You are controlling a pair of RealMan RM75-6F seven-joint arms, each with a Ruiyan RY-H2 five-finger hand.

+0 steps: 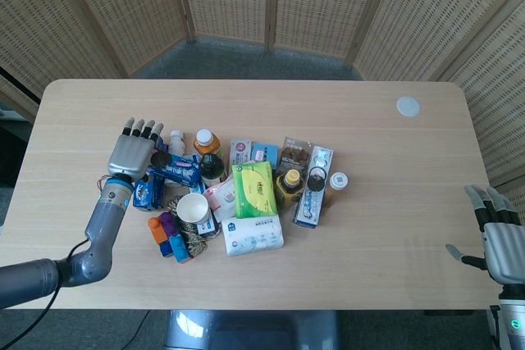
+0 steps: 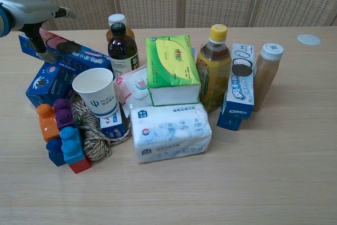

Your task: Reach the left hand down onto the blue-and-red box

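Observation:
The blue-and-red box (image 1: pixel 179 171) lies slanted on top of a blue cookie box at the left of the clutter; in the chest view this box (image 2: pixel 79 55) runs from upper left to lower right. My left hand (image 1: pixel 134 152) is over the box's left end, fingers straight and apart, holding nothing. In the chest view the left hand (image 2: pixel 29 10) hangs just above that end, its thumb pointing down at the box's front face; contact cannot be told. My right hand (image 1: pixel 502 242) hovers open at the table's near right edge, far from the items.
A dark bottle (image 2: pixel 122 46) and a paper cup (image 2: pixel 96 94) stand right of the box. A blue cookie box (image 2: pixel 48 82) lies under it, with toy blocks (image 2: pixel 62 135) and rope (image 2: pixel 92 135) in front. Tissue packs (image 2: pixel 171 67), bottles and a cookie box (image 2: pixel 239 88) lying on another box fill the middle.

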